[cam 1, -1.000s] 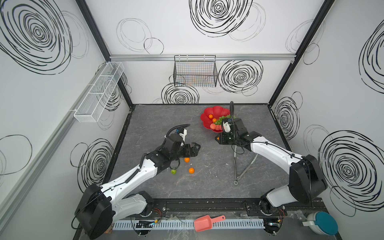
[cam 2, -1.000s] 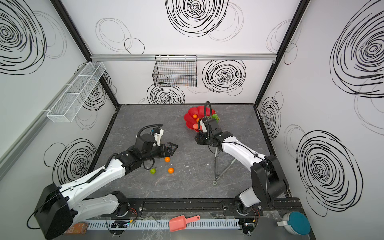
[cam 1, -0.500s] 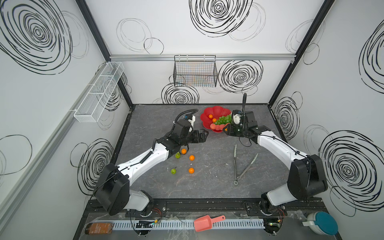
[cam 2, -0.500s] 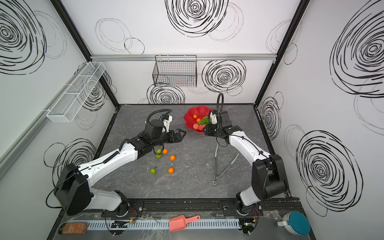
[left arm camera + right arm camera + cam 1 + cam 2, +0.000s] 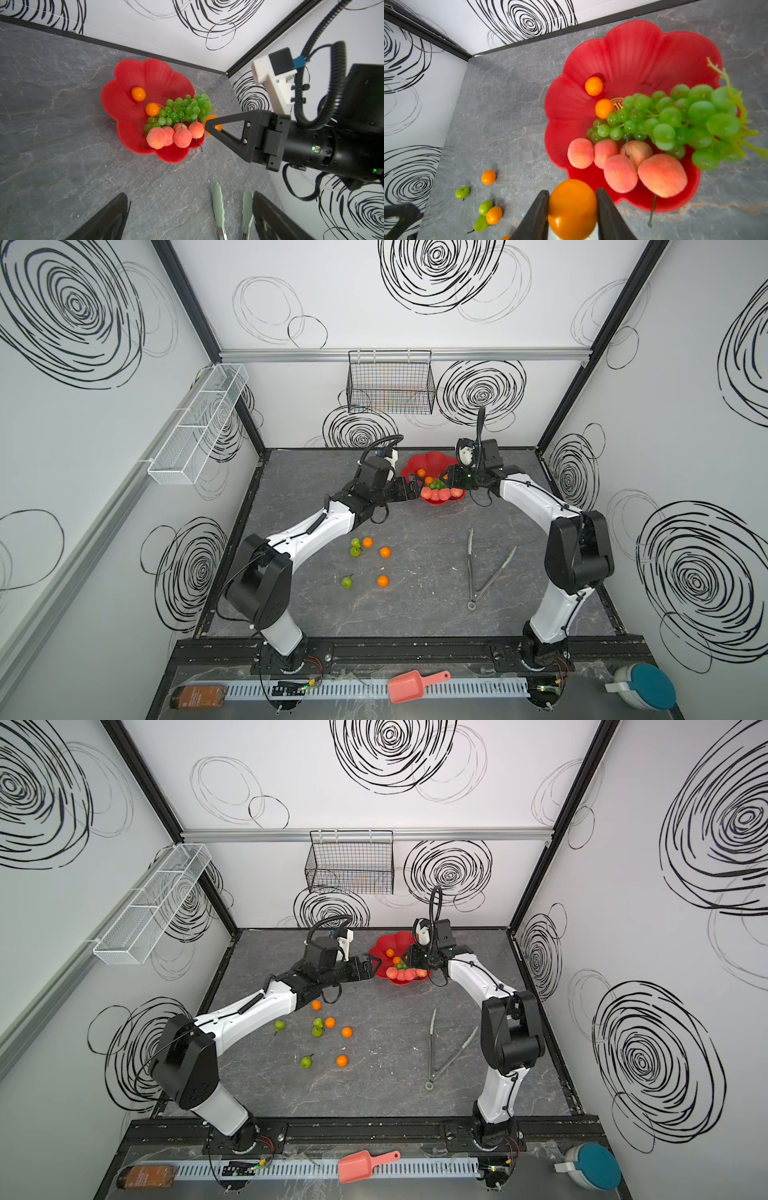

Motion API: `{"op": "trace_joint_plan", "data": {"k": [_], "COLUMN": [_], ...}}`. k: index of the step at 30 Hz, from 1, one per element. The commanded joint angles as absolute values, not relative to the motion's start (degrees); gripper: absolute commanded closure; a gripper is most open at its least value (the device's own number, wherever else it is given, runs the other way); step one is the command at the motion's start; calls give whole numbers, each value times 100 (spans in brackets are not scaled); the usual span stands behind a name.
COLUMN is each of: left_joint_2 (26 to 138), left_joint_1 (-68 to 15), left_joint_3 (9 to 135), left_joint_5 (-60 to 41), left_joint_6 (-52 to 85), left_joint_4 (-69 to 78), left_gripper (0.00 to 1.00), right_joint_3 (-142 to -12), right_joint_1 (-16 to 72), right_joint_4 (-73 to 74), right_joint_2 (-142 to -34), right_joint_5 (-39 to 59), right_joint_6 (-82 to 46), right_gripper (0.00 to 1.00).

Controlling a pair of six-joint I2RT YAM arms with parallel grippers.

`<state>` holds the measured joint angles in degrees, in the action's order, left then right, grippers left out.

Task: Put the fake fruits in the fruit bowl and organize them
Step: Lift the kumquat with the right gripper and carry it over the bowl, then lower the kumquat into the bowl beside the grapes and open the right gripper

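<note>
Loose on the table (image 5: 415, 556) at left, well short of the bowl: three pears (image 5: 355, 551) and three oranges (image 5: 385, 552) in a top view; the other eye adds one more of each beside the left arm. Left gripper (image 5: 412, 485) hangs at the bowl's left edge, fingers wide apart and empty in its wrist view. Bowl (image 5: 149, 74) sits near the back wall and holds two oranges (image 5: 138, 94) on the bare far-left petals, grapes (image 5: 182, 110) across the middle with the stem out over the right rim, and five peaches (image 5: 174, 135) packed along the near rim. Right gripper (image 5: 572, 192) is clamped on an orange (image 5: 572, 209), held at the right rim just beside the peaches; whether it is already inside the rim I cannot tell. Step in hand, by my reading: drop-off of this orange. Next move calls for carrying it inward past peaches and grapes to the bare red side, then letting go low so it does not roll out. Room is tight: grippers flank the bowl and the wall lies close behind. Tongs (image 5: 471, 564) lie at right, well apart, with bare table around them
</note>
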<state>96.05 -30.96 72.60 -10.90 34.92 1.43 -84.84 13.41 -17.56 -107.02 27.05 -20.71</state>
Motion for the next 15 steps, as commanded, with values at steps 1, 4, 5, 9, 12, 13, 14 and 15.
{"op": "trace_joint_plan", "data": {"k": [1, 4, 5, 9, 12, 13, 14, 15], "left_joint_2": [9818, 9934, 9981, 10135, 10230, 10239, 10252, 10265], "left_joint_1": [-2897, -2703, -2621, -2374, -2222, -2186, -2156, -2132], "left_joint_3": [7481, 7376, 7373, 7389, 7403, 7400, 7400, 7409], "left_joint_5": [-1269, -1520, -1628, -1949, -2158, -2186, -2205, -2228], "left_joint_6": [3452, 3457, 3472, 3621, 3784, 3809, 3832, 3847], "left_joint_4": [607, 803, 847, 1042, 1155, 1182, 1186, 1187], "left_gripper": [4, 4, 4, 4, 4, 4, 4, 4], "right_joint_3": [-9119, -9704, -9927, -10800, -11502, -11708, -11918, -12086], "right_joint_1": [1310, 1299, 1305, 1300, 1301, 1306, 1304, 1304], "right_joint_4": [-2033, -2167, -2229, -2453, -2762, -2846, -2922, -2967], "right_joint_2": [-11139, -11657, -11838, -12498, -13013, -13154, -13314, -13441], "right_joint_5": [2664, 2639, 2638, 2513, 2346, 2323, 2291, 2232], "right_joint_6": [-2072, -2133, -2137, -2162, -2180, -2188, -2197, -2211], "right_gripper": [63, 63, 63, 63, 63, 63, 63, 63]}}
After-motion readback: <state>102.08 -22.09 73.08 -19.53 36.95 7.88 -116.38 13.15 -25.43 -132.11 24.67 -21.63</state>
